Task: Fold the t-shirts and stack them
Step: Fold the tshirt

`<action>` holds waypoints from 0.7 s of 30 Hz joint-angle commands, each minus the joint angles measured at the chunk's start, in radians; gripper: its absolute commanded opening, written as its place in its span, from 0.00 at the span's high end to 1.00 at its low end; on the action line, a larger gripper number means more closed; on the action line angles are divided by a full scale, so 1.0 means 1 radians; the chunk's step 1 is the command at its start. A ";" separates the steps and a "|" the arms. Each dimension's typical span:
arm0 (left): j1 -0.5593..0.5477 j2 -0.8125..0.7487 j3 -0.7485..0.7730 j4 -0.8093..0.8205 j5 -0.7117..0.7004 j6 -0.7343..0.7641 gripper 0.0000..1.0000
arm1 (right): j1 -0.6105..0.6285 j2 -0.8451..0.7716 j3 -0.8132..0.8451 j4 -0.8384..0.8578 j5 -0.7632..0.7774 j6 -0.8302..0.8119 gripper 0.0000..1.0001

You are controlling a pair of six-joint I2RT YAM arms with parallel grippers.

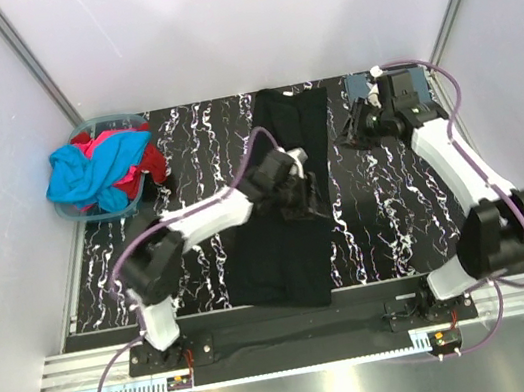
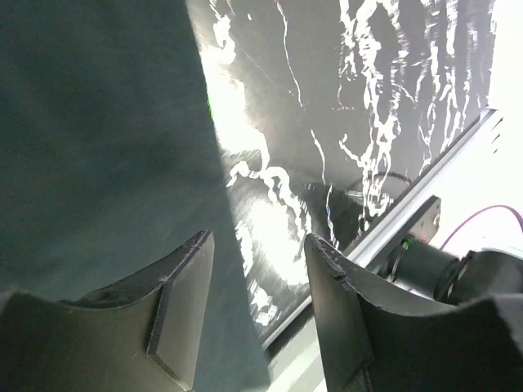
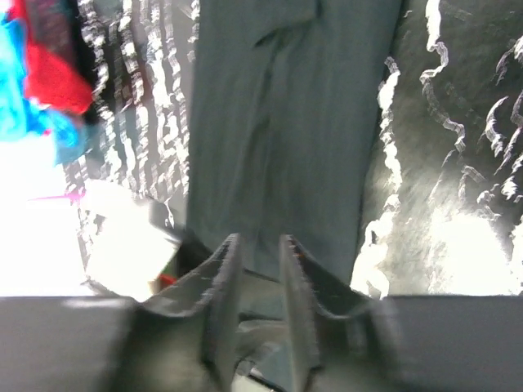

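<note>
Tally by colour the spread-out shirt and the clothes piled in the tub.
Black shirt: 1
Cyan cloth: 1
Red cloth: 1
Pink cloth: 1
Total: 4 that show; the tub may hide more.

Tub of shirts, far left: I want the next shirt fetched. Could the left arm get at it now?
Probably yes. The left gripper is open and empty above the black shirt, and only bare table lies between it and the tub, on that arm's own side.
</note>
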 commanded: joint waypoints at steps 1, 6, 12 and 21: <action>0.091 -0.252 -0.073 -0.167 -0.081 0.157 0.46 | 0.033 -0.116 -0.118 -0.002 -0.049 0.028 0.73; 0.223 -0.467 -0.337 -0.236 -0.225 0.276 0.46 | 0.171 -0.188 -0.301 0.010 -0.032 0.089 0.82; 0.303 -0.557 -0.533 -0.133 -0.158 0.242 0.44 | 0.190 -0.057 -0.346 0.151 -0.003 0.085 0.68; 0.288 -0.456 -0.543 -0.103 -0.078 0.267 0.45 | 0.134 0.422 0.121 0.139 0.113 -0.020 0.68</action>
